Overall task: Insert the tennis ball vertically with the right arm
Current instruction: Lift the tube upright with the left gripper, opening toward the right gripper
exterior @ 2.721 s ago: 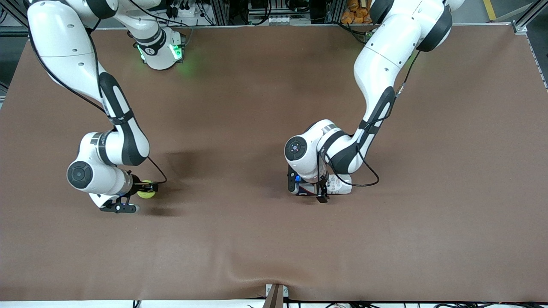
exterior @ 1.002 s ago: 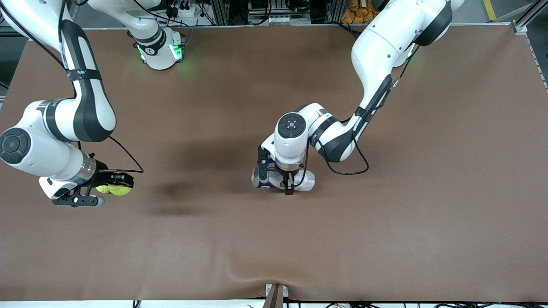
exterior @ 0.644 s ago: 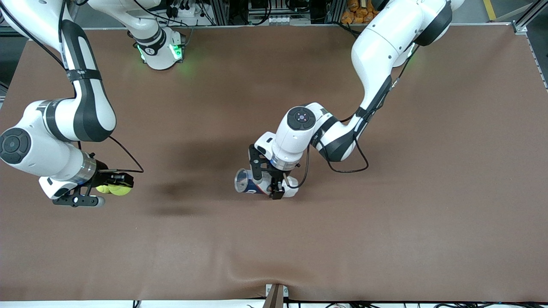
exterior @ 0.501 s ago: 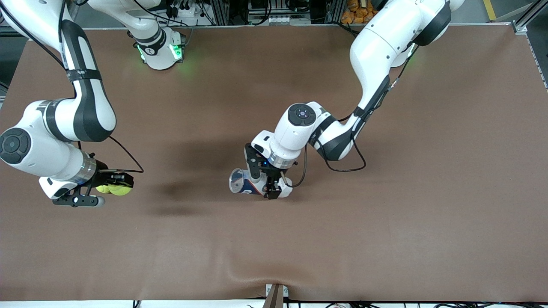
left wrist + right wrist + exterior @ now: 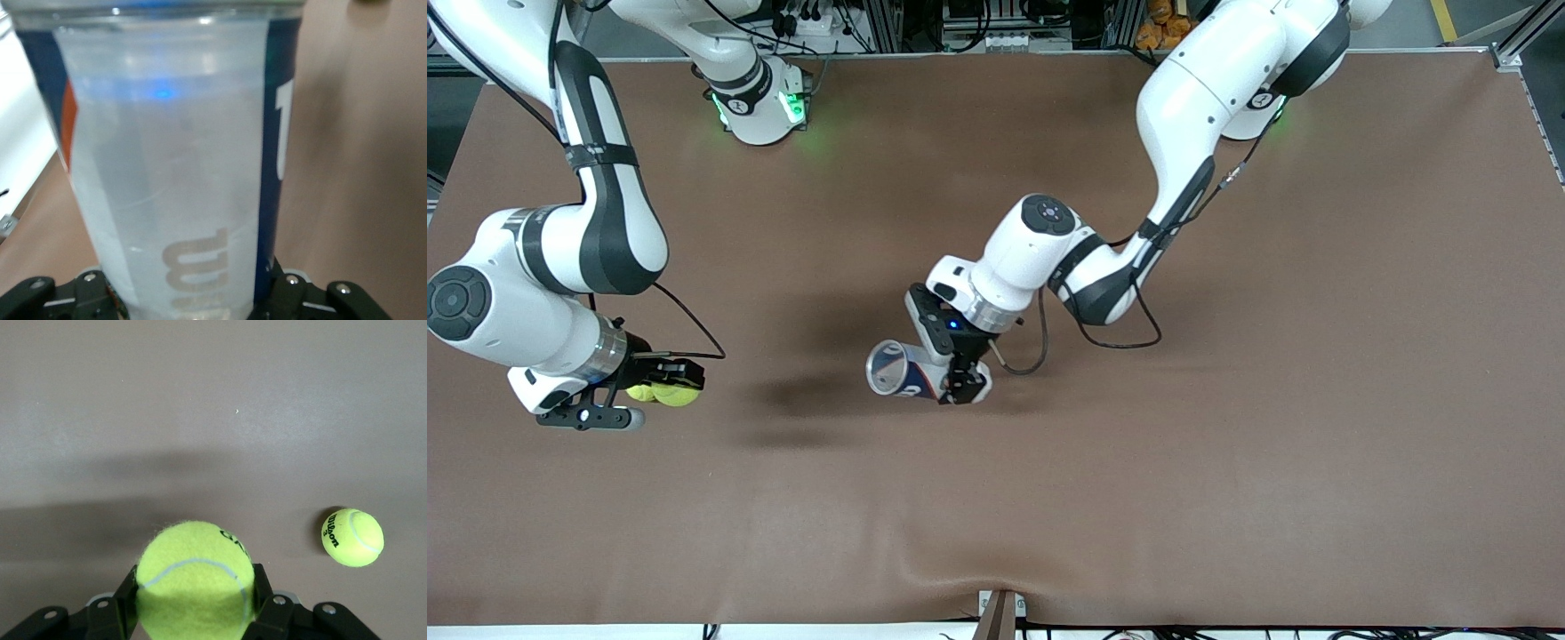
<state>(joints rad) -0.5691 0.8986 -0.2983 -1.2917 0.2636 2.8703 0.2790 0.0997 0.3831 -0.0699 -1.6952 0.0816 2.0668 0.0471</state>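
Down nearest the front camera's edge of the action, the right gripper (image 5: pixel 660 391) hangs over the table (image 5: pixel 1227 498) at the right arm's end, clenched on a tennis ball (image 5: pixel 195 579), which sits snug between the pads. A second ball (image 5: pixel 352 537) lies on the cloth beneath and a little aside, not touching anything. Slightly farther up the view, near mid-table, the left gripper (image 5: pixel 959 378) grips the can (image 5: pixel 907 372) low on its body; the can is tilted, its open mouth (image 5: pixel 886 368) turned toward the right arm's end, not yet upright. The step in hand, as I judge it, is presenting the can so the ball can go in from above. To do it well, the left arm should bring the mouth fully skyward and hold steady before the right arm travels; the right should centre the ball over the rim, descend straight, and release only once the ball is inside the lip, since the fit looks close and an off-centre touch could knock the can askew.
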